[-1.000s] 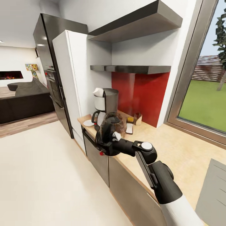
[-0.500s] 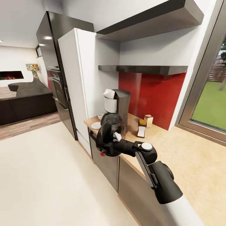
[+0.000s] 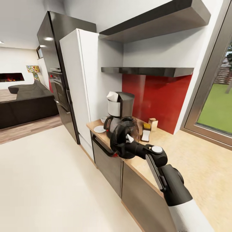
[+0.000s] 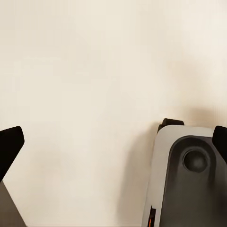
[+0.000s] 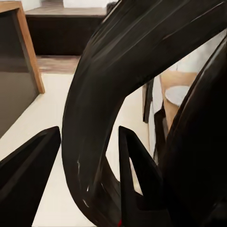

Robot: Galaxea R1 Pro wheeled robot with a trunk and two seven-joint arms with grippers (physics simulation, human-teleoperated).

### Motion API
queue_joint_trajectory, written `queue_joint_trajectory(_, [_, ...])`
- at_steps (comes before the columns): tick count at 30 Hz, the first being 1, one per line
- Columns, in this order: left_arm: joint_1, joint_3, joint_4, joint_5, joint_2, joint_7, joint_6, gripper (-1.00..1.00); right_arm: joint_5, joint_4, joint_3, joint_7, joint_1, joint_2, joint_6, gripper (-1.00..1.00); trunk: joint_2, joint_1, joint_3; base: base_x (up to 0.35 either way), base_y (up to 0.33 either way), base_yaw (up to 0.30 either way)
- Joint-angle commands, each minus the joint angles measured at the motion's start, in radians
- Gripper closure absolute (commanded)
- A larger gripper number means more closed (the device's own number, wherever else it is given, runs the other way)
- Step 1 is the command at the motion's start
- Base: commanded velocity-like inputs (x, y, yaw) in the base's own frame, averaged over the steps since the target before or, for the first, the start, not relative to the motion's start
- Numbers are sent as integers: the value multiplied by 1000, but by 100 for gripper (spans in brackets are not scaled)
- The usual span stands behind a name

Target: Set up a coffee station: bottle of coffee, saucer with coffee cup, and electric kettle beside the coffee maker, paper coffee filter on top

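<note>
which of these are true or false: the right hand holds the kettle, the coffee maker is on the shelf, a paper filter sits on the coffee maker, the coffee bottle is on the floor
1. The right hand holds the kettle by its handle. True.
2. The coffee maker is on the shelf. False: it stands on the countertop.
3. A paper filter sits on the coffee maker. True.
4. The coffee bottle is on the floor. False: it is on the countertop, near the red wall.
</note>
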Motion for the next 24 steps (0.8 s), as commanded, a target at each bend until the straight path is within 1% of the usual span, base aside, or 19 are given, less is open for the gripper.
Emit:
queue_joint_trajectory(1, [0, 5, -1, 2, 0, -6, -1, -100, -13, -2, -7, -6, -1, 1, 8, 100, -1, 0, -1, 118, 0, 0])
queue_joint_trajectory(7, [0, 5, -1, 2, 0, -6, -1, -100, -11, -1, -18, -25, -1, 1, 8, 100, -1, 0, -1, 111, 0, 0])
queue_joint_trajectory(10, [0, 5, -1, 2, 0, -6, -1, -100, -12, 23, -18, -26, -1, 1, 8, 100, -1, 0, -1, 118, 0, 0])
queue_joint_trajectory(13, [1, 5, -1, 1, 0, -6, -1, -100, -12, 52, -20, -27, -1, 1, 8, 100, -1, 0, -1, 211, 0, 0])
queue_joint_trajectory(17, [1, 5, -1, 1, 0, -6, -1, -100, -12, 60, -20, -27, -1, 1, 9, 100, -1, 0, -1, 247, 0, 0])
queue_joint_trajectory(20, [0, 5, -1, 1, 0, -6, -1, -100, -12, 61, -20, -32, -1, 0, 8, 100, -1, 0, -1, 72, 0, 0])
queue_joint_trajectory(24, [1, 5, -1, 1, 0, -6, -1, -100, -12, 61, -20, -60, -1, -10, 8, 100, -1, 0, -1, 13, 0, 0])
